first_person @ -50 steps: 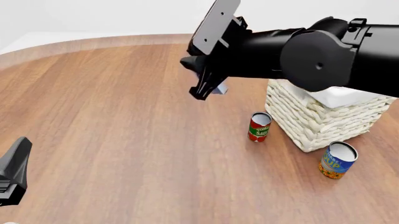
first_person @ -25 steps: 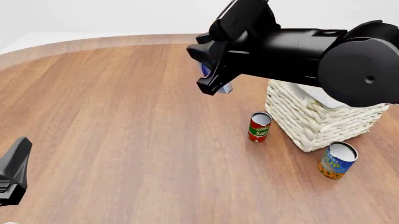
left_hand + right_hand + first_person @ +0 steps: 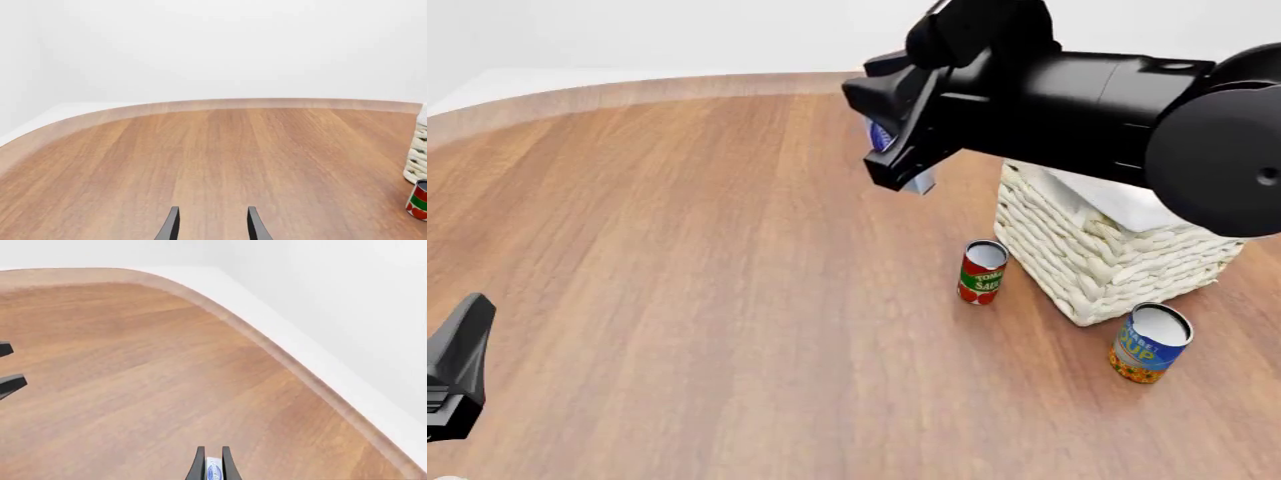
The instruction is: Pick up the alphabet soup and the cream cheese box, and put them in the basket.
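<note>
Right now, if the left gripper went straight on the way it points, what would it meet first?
Probably nothing: beyond the open left gripper the left wrist view shows only bare table up to its far edge. The red and green can and the basket sit well off to one side. Depth is uncertain.

Alphabet soup (image 3: 1149, 343) right of basket (image 3: 1108, 262)

bright, even, diffuse light fills all three renders; no glare, blur or edge distortion. the brown wooden table (image 3: 694, 250) carries only faint shadows, direction unclear, no clock-face bearing.
</note>
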### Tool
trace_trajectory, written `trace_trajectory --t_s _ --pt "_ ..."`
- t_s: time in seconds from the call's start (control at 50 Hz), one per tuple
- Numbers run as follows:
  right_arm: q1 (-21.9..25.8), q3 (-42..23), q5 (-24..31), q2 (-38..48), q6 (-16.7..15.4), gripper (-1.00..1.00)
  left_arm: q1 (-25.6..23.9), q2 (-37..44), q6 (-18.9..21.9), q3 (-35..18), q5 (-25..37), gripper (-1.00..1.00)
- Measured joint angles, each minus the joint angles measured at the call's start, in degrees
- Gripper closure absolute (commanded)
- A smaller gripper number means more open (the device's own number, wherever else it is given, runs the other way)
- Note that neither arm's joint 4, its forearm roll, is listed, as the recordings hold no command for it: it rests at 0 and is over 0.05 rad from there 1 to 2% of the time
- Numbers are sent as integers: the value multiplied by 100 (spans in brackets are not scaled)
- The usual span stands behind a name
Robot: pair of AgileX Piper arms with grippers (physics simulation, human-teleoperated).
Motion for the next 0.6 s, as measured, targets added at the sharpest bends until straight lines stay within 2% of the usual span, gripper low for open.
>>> trace_trajectory --t_s 0.3,0.6 --pt "-166 -210 147 47 22 100 0 0 0 0 0 -100" --pt "-370 -636 639 -217 200 100 0 0 0 0 0 -100"
